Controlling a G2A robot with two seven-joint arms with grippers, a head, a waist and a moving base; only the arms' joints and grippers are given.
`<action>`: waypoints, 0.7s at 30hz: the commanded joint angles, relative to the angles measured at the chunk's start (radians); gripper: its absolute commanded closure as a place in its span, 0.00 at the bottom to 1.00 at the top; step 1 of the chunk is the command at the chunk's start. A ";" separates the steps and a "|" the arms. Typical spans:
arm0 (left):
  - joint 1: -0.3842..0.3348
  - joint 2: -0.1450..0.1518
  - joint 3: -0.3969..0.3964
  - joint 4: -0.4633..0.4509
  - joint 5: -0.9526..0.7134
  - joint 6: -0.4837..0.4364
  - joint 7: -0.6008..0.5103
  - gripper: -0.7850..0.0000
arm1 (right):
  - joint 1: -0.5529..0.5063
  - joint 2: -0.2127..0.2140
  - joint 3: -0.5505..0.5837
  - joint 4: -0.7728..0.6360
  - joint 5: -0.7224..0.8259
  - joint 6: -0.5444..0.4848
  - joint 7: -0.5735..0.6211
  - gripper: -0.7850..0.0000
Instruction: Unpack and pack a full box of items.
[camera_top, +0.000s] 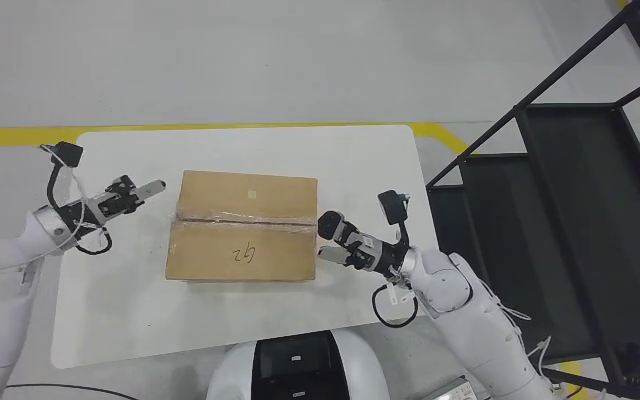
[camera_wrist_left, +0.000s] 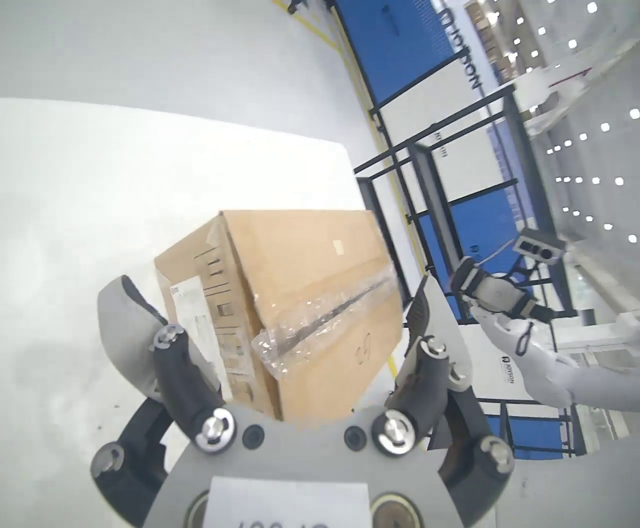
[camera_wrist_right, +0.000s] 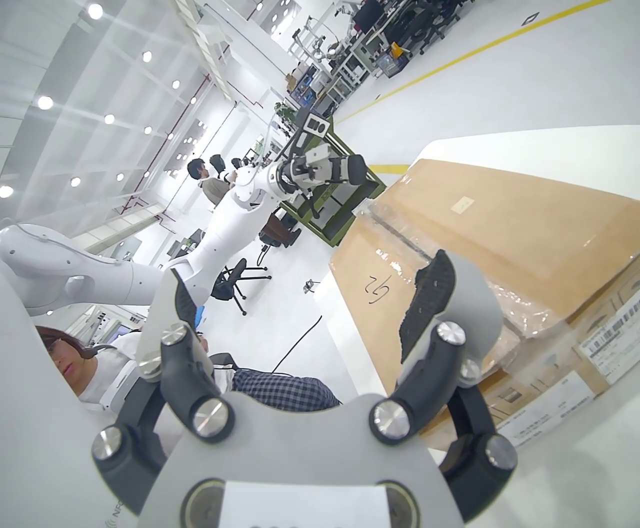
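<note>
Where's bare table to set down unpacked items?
Bare table between box and far edge, and another strip on the robot's side. Crowded at the box ends: left claw, right claw.

Box (camera_top: 243, 228) on table (camera_top: 120, 320); L gripper (camera_top: 155, 188) at left end, R gripper (camera_top: 326, 238) right.

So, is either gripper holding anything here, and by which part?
Nothing is held. The left gripper and right gripper are both open, one at each end of the taped box.
</note>
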 joint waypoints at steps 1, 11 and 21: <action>0.011 -0.001 -0.012 -0.030 -0.131 -0.006 -0.031 0.00 | -0.008 0.002 0.003 0.002 0.024 -0.013 -0.004 0.00; -0.044 -0.019 0.115 -0.080 -0.393 0.046 -0.167 0.00 | 0.027 0.023 -0.040 0.083 0.350 -0.049 0.278 0.00; -0.088 -0.038 0.183 0.011 -0.441 -0.002 -0.116 0.00 | 0.025 0.034 -0.010 0.096 0.306 -0.076 0.333 0.00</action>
